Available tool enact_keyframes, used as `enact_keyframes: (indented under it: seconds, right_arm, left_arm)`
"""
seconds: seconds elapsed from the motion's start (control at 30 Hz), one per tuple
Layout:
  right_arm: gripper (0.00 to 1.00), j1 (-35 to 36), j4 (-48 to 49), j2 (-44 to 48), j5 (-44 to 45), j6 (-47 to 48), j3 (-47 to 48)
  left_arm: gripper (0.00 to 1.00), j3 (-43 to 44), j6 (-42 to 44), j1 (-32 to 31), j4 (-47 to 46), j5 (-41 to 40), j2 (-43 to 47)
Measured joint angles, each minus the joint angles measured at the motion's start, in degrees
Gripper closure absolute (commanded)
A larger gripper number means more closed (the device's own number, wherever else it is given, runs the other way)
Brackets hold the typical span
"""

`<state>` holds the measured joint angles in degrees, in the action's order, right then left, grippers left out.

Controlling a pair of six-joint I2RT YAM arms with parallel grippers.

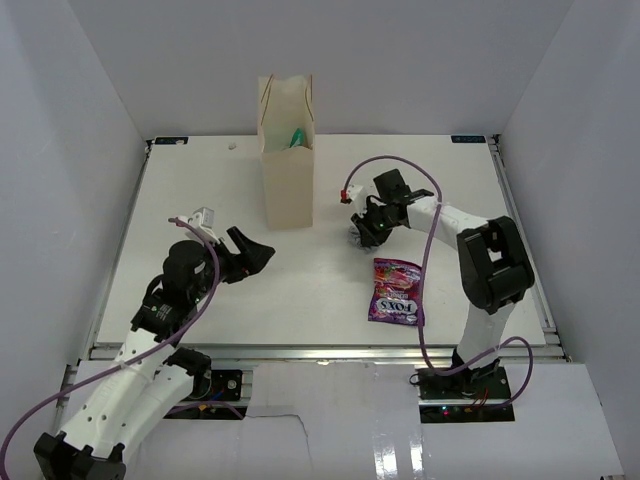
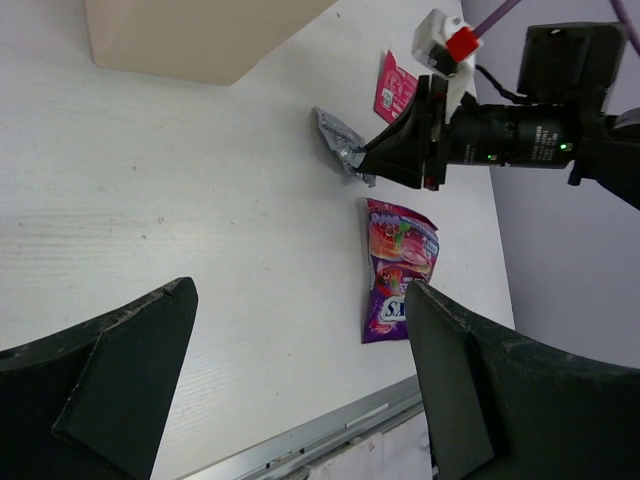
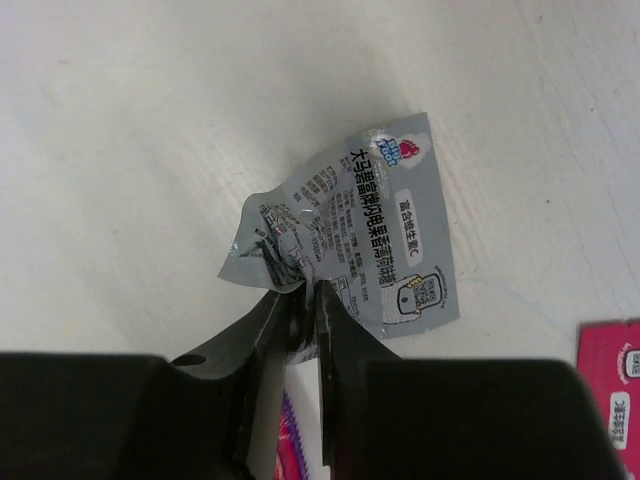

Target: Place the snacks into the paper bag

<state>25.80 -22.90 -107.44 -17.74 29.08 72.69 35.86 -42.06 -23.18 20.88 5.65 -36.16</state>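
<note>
Just right of the paper bag (image 1: 287,150), the right end effector (image 3: 302,290) is seen brought down to the worktop (image 1: 200,190), its two fingers drawn almost together on the crumpled near edge of a silver-grey packet (image 3: 370,230). The foil is pinched between the fingertips, while the rest of the packet is spread flat on the white surface, printed side up. Whether any part of it is raised off the worktop cannot be told.

A pink-red packet (image 3: 610,385) is seen close to the silver one but apart from it, cut off by the edge of the right wrist view. A purple-pink packet (image 1: 396,291) with white lettering is laid flat on the worktop, nearer the arm bases than the gripped packet and not touched by either arm.

The paper bag is stood upright toward the far side of the worktop, its mouth open and its thin handles up. A teal packet (image 1: 297,137) is visible inside it, just below the rim.

The left end effector (image 1: 255,250) is held over the near left part of the worktop, its fingers spread wide with nothing between them. It is pointed toward the packets, well apart from all of them and from the bag.
</note>
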Motion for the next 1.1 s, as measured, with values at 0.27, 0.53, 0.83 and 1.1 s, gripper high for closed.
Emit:
enact_keyframes:
  seconds: [0.27,0.53,0.83,1.1]
  right_arm:
    - [0.92,0.07,-1.20,15.78,-11.28,2.97,2.01]
    - [0.92,3.48,-2.32,13.90,-20.50,-0.35,28.33]
    - [0.92,7.65,13.20,-0.04,-18.23,-20.85,49.64]
    - [0.89,7.65,19.82,-11.76,-8.85,-34.77,52.70]
  left_arm:
    - [0.05,-3.26,-1.90,0.00,-3.63,3.21,-0.33]
    - [0.05,-4.52,-2.60,0.00,-6.75,5.60,-1.99]
    - [0.05,-5.68,-3.69,0.00,-8.52,7.37,-1.62]
    - [0.04,-7.43,-4.83,0.09,-8.85,8.55,0.13]
